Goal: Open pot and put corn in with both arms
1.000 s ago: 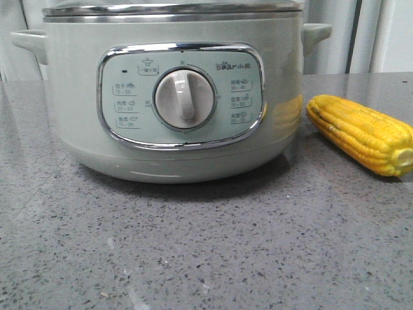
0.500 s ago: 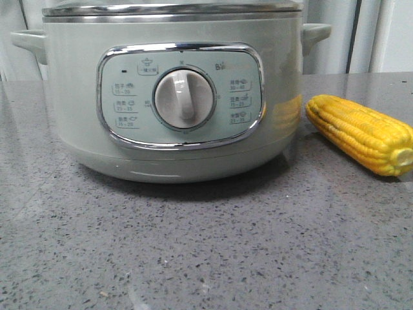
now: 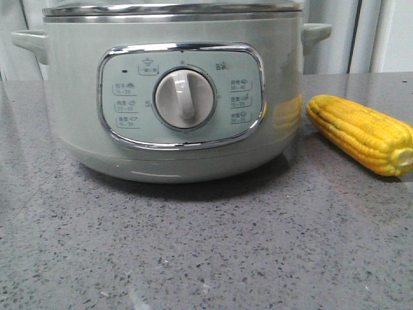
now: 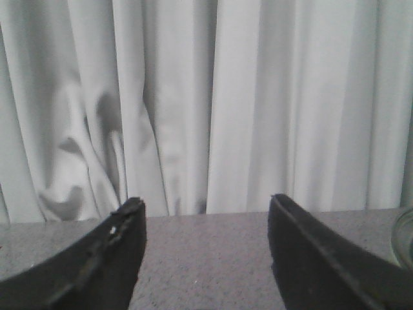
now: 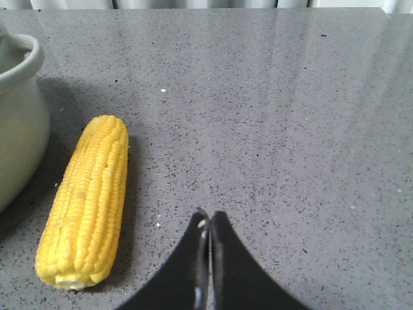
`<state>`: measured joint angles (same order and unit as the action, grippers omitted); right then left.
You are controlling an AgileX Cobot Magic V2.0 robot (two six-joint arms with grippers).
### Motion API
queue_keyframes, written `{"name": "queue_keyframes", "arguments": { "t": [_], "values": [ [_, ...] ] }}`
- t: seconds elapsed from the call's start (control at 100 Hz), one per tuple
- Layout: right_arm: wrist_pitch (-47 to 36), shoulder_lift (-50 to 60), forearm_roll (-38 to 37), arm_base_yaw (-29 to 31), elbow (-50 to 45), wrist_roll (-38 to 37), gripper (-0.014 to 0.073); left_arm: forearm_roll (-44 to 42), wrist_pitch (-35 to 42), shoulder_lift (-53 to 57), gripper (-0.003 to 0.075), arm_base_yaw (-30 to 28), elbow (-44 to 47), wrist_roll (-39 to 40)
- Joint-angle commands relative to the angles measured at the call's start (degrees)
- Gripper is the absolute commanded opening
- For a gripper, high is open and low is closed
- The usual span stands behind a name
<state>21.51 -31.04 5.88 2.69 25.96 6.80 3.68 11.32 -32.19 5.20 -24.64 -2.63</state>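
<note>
Countertop (image 3: pixel 193 258) of grey speckled stone carries everything, with bare room all round the right gripper (image 5: pixel 208 258) and a pale curtain (image 4: pixel 258 97) beyond the far edge. Biggest on it is the pot (image 3: pixel 174 97), its steel rim and lid still seated, so opening is not yet done; only its curved wall and a side handle show beside the right gripper, off to the corn's far side. Between that wall and the right gripper lies the corn (image 5: pixel 87 200), flat on the stone, its long axis running roughly parallel to the closed fingers, stub end nearest the wrist. By my reckoning the right arm is the nearer one for the cob, needing a sideways shift and parted fingers first. Left gripper (image 4: pixel 206 219) hovers with fingers spread wide, gripping nothing, facing the curtain.
</note>
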Motion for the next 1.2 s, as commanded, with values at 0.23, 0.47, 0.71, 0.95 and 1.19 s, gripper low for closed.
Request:
{"name": "queue_keyframes", "arguments": {
  "t": [0.23,0.47,0.71,0.95,1.19],
  "values": [
    [-4.68,-0.66,0.14,0.17,1.83,0.25,-0.0064,0.09,7.85,-7.76,0.0397,16.67,-7.80,0.43],
    [-4.68,-0.66,0.27,0.17,1.83,0.25,-0.0064,0.23,7.85,-18.80,0.0398,30.54,-14.66,0.53],
    [-4.31,-0.66,0.74,0.17,1.83,0.25,-0.0064,0.23,8.06,-30.65,0.0521,37.25,-20.38,0.53],
    [-4.08,-0.66,0.74,0.17,1.83,0.25,-0.0064,0.23,8.46,-39.14,0.0522,37.37,-25.44,0.53],
    [-1.97,-0.66,0.82,0.17,1.83,0.25,-0.0064,0.23,8.46,-45.99,0.0522,37.37,-30.51,0.53]
  ]
}}
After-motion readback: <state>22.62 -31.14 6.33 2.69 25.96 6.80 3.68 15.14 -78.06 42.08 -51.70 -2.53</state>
